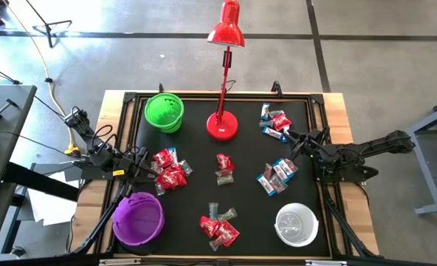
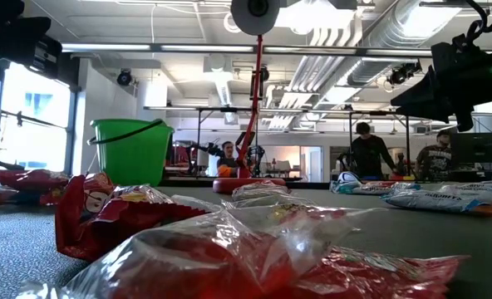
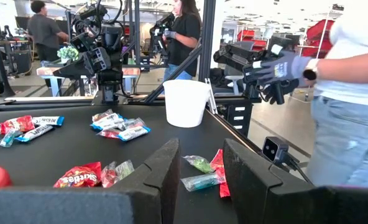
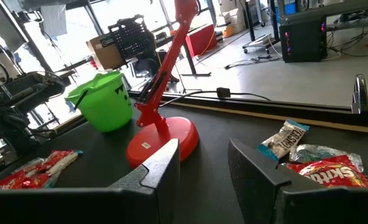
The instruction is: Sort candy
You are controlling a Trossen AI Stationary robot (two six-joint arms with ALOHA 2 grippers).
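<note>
The high view alone shows the whole mat (image 1: 196, 140): candy (image 1: 170, 168) in five heaps, bare black lanes between; wrist views add a person (image 3: 352, 93) beyond the edge. Left gripper (image 1: 144, 168) and right gripper (image 1: 301, 145) hover released, empty, at opposite edges.

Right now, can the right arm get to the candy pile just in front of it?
Probably yes. The right gripper is open and empty, with the blue-and-white candy pile nearby on the black mat. Nothing stands between them.
</note>
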